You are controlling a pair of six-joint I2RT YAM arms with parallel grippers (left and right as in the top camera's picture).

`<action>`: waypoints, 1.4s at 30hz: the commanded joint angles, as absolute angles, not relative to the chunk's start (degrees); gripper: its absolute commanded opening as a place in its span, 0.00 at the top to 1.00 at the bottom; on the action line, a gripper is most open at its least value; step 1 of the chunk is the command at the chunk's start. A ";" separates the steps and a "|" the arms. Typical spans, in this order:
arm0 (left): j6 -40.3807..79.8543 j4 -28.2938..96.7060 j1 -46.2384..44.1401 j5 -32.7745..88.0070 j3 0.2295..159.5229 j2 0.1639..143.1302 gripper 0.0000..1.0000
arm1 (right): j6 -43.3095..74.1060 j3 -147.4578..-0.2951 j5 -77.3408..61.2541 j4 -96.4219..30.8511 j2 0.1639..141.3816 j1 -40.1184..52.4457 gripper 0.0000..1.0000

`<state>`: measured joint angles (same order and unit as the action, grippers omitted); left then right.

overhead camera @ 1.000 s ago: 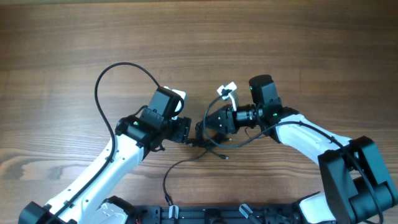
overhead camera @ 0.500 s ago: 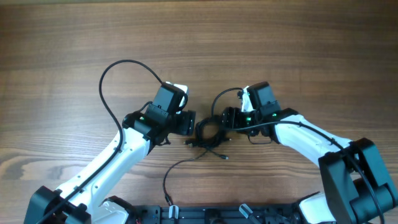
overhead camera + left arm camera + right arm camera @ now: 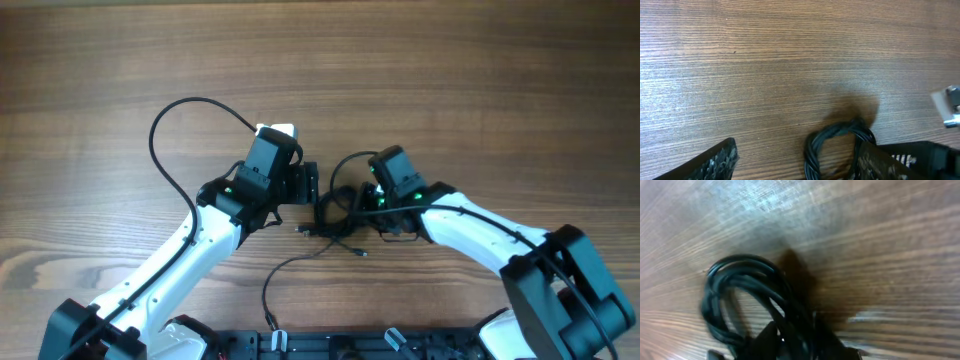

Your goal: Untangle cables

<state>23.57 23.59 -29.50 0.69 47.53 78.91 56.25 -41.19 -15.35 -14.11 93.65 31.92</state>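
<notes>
The cables (image 3: 335,212) are a knot of thin black cords on the wooden table between my two grippers. My left gripper (image 3: 312,185) is open and held above the table. In the left wrist view the cable loop (image 3: 836,145) lies between its fingers (image 3: 797,162), close to the right finger. My right gripper (image 3: 362,200) is at the right side of the knot. In the blurred right wrist view its jaws (image 3: 795,342) are shut on strands of the bundle (image 3: 742,297). One loose strand (image 3: 285,268) trails toward the table's front edge.
A thick black wire (image 3: 175,130) arcs from the left arm over the table at the left. A small plug end (image 3: 360,252) lies just in front of the knot. A small white and silver piece (image 3: 950,106) shows at the right edge of the left wrist view.
My right gripper has swung left and down onto the knot. My left gripper has turned and shifted slightly back.
</notes>
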 commanded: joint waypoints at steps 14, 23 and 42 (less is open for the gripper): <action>27.24 33.93 -19.79 1.41 50.81 72.34 0.08 | 34.63 -41.41 -46.28 -0.89 94.28 23.86 0.95; 13.45 36.53 -13.61 21.67 50.76 64.73 0.07 | 31.48 -41.41 -66.43 13.32 94.28 22.31 0.95; 11.94 37.47 -13.61 30.44 50.70 71.70 0.96 | 39.18 -41.41 -73.17 26.20 94.28 22.31 0.95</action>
<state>12.45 38.00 -13.80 29.50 49.60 71.13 38.35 -41.17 -70.70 25.21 94.00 22.17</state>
